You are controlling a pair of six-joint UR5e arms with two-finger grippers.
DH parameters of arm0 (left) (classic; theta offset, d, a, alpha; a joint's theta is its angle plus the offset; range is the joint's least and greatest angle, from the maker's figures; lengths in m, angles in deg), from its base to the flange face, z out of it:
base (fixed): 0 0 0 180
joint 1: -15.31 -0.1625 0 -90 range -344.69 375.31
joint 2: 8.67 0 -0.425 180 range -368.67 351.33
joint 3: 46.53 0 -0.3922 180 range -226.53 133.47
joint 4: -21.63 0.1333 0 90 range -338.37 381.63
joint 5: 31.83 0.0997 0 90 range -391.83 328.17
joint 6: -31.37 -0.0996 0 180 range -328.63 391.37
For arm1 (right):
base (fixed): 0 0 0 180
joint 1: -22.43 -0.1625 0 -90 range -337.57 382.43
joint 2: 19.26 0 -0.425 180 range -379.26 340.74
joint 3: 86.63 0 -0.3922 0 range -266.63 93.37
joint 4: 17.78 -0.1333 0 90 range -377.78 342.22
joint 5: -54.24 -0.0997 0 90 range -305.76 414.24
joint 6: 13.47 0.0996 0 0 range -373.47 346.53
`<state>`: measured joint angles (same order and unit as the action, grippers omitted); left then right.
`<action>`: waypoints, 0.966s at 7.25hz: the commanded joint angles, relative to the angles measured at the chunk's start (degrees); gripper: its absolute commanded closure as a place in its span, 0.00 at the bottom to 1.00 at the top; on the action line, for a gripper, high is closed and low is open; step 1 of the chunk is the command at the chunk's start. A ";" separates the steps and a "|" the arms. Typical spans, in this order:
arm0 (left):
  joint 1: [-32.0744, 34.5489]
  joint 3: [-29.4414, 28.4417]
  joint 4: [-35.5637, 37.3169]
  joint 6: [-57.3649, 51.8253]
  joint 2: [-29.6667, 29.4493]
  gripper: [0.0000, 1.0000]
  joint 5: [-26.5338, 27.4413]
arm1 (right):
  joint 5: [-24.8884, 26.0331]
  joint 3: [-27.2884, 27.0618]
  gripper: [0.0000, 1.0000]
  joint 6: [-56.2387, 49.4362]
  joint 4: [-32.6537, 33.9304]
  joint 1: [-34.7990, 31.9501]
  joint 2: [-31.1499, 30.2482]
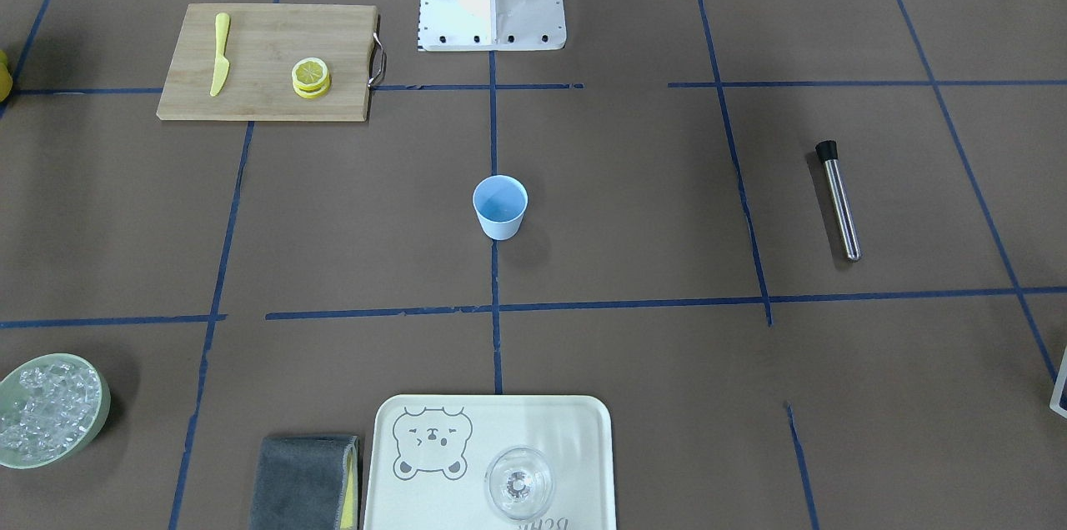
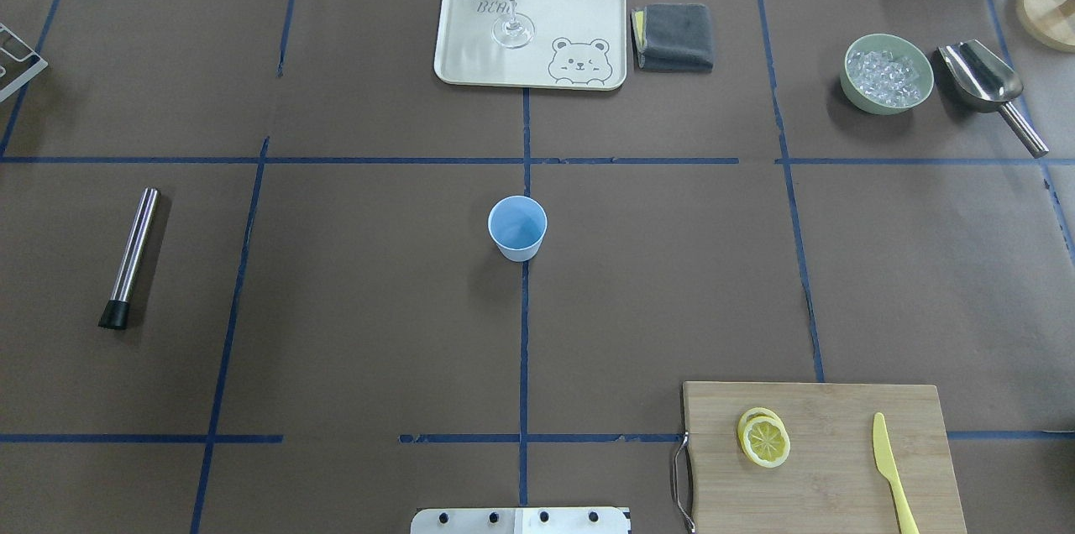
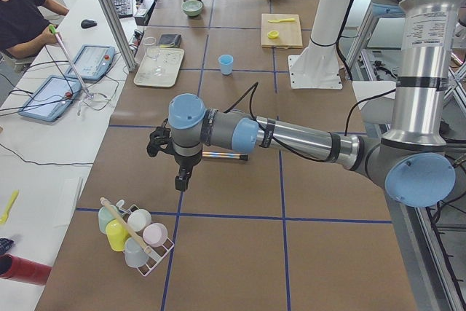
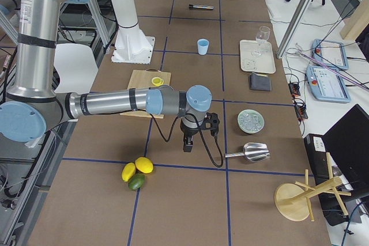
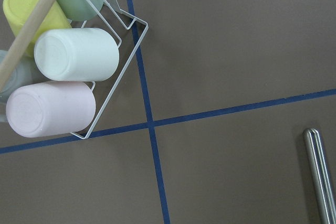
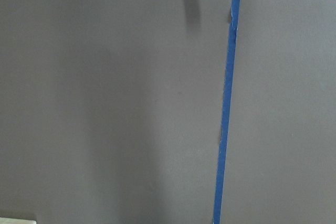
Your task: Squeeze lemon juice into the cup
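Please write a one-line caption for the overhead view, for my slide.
Blue cup at the centre; lemon slices and yellow knife on the cutting board.

The left arm stretches far out from its upright shoulder link, forearm near level; its wrist bends so that the left gripper points straight down; the right arm takes a like pose, upper link upright, forearm level, the right gripper hanging downward; whether either gripper's fingers are parted cannot be told.
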<state>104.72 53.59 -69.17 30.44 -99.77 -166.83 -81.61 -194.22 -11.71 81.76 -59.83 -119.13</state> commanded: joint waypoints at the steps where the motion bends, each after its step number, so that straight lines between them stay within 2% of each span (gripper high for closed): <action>1: -0.11 -1.84 -0.08 -0.12 0.12 0.00 -0.18 | -0.98 -0.25 0.00 0.00 -0.05 -0.09 -0.05; 5: -0.55 -2.39 -0.53 0.32 1.96 0.00 -0.27 | -0.99 -2.45 0.00 0.09 -1.36 0.52 -0.41; 7: -0.90 -1.77 -0.70 0.23 1.88 0.00 -2.36 | -1.69 -2.45 0.00 1.05 -7.23 3.67 -0.58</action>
<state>104.06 51.45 -69.84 30.74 -97.96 -167.67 -82.81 -196.69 -11.40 77.85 -58.05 -119.60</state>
